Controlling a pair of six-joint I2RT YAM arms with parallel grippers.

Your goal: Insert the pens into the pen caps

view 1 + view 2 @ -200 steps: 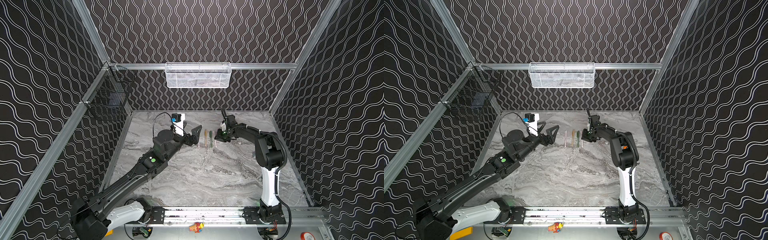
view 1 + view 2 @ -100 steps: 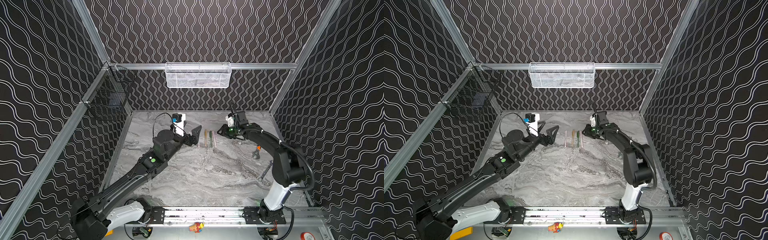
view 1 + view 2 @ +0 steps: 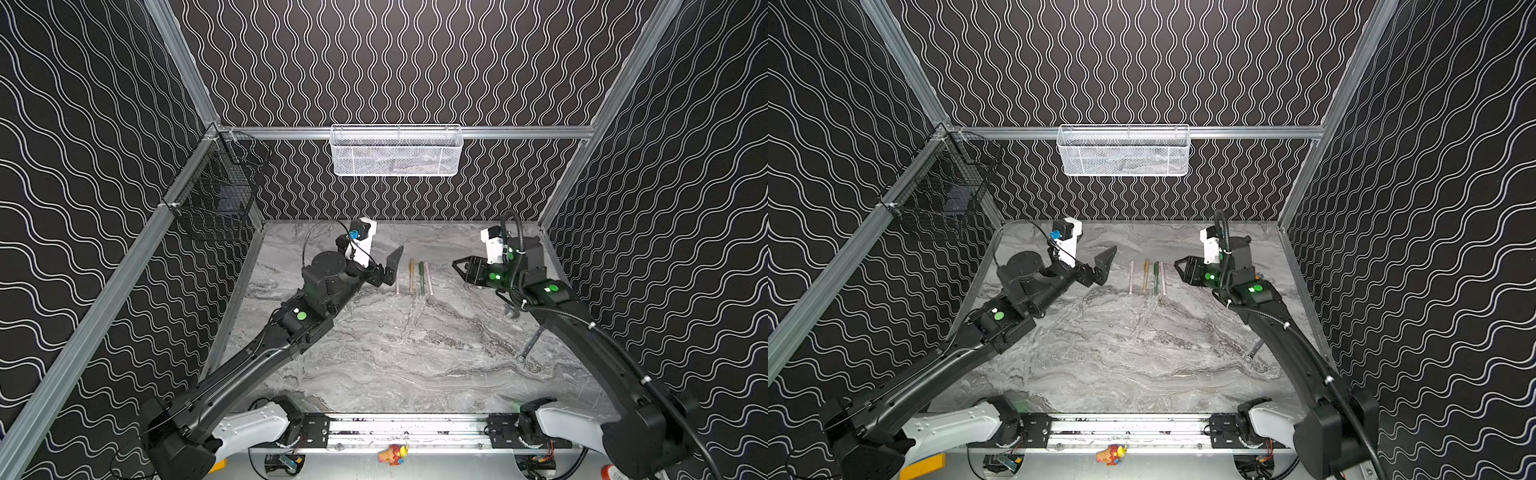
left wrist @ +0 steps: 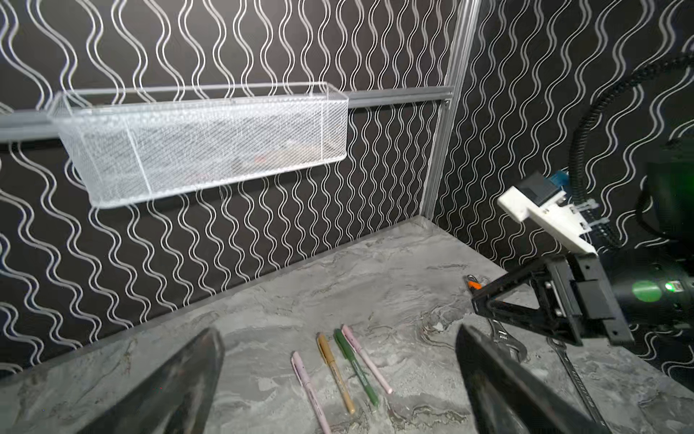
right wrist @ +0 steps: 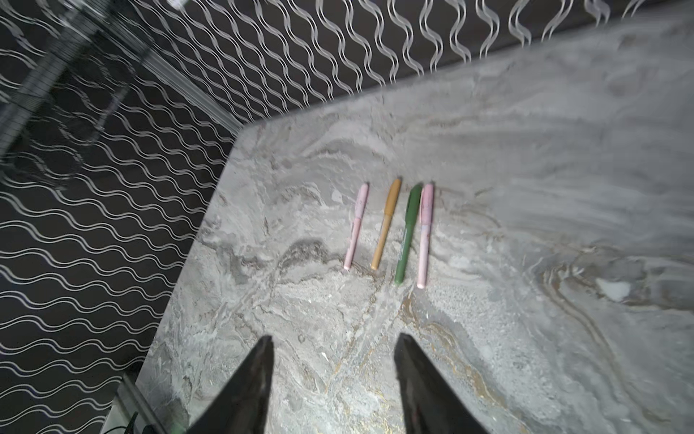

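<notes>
Pink, gold, green, pink: I see 4 slim capped stick pens (image 5: pixel 385 229) lying parallel on the grey marble tabletop (image 3: pixel 415 353), long axes front-to-back, between 2 empty grippers. The left gripper (image 3: pixel 392 266), jaws wide, sits nearer; the right gripper (image 3: pixel 460 269) has jaws partly apart.

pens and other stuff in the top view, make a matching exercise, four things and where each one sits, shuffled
1 gold pen
2 green pen
3 white mesh basket
4 spanner

a hanging on the back wall
b third from the left in the pen row
c lying apart from the row, to its right
d second from the left in the pen row

Pairs: 1-d, 2-b, 3-a, 4-c
</notes>
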